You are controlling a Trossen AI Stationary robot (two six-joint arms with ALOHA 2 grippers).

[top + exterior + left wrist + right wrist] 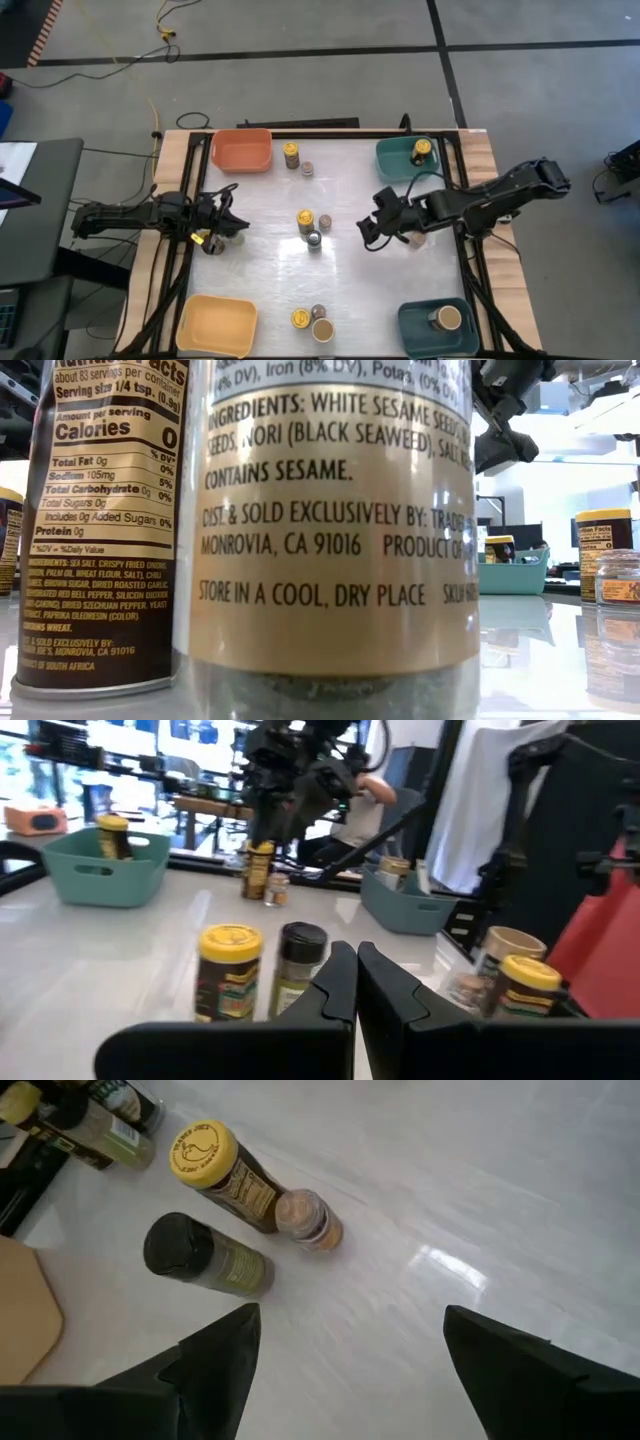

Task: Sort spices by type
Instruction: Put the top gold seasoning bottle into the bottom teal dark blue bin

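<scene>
the white table (380,290) carries four bins at its corners and small groups of spice jars. the middle group has a yellow-lidded jar (305,218), a black-lidded jar (314,240) and a small grey-topped jar (324,222). the right gripper (368,232) hovers just right of this group, jaws wide apart and empty. the left gripper (232,226) waits at the left edge, jaws together. i judge the step is reaching for a middle jar; next it must lower around one jar only.
</scene>
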